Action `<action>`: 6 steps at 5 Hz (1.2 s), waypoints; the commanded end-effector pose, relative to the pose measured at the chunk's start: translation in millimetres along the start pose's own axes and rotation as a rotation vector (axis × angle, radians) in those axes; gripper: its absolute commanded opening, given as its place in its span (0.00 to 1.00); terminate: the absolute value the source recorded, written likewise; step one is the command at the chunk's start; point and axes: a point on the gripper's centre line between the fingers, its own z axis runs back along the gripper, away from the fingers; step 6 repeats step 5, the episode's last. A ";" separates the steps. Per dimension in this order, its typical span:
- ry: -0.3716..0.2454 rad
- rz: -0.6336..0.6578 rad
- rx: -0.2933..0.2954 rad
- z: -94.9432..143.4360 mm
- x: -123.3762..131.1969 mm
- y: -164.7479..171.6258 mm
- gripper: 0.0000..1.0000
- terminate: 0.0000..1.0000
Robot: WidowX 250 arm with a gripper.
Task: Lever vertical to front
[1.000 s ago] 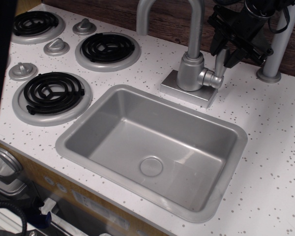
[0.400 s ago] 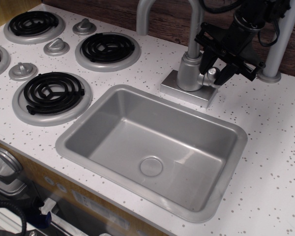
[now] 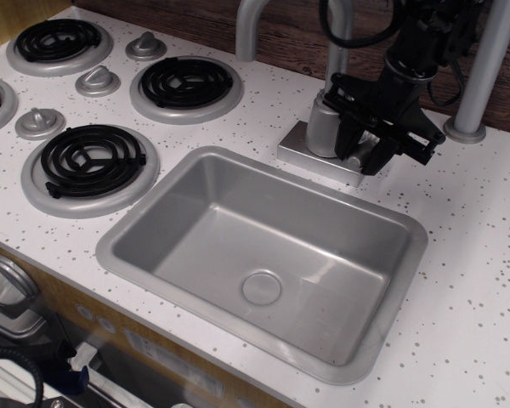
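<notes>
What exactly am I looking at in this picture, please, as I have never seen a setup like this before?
This is a single camera view looking down at a toy kitchen counter, white with dark speckles. The black mechanism at the upper right is the end of a robot arm; its grasping part, the tool, sits low against the base of the tap, just where the small lever is. The tool partly hides the lever, so I cannot tell whether it is gripping it. In the middle is an empty grey sink with a round drain. To the left are black coil burners and small silver knobs. A grey post stands at the back right.
</notes>
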 end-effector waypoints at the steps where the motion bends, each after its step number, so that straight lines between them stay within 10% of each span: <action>1: -0.042 0.029 -0.023 2.4 2.6 12.5 0.00 0.00; 2: -0.031 0.038 0.019 14.4 -1.8 11.8 1.00 0.00; 4: -0.018 0.089 0.073 37.0 -20.3 12.2 1.00 0.00; 5: -0.030 0.090 0.065 36.2 -22.3 11.2 1.00 1.00; 6: -0.030 0.090 0.065 36.2 -22.3 11.2 1.00 1.00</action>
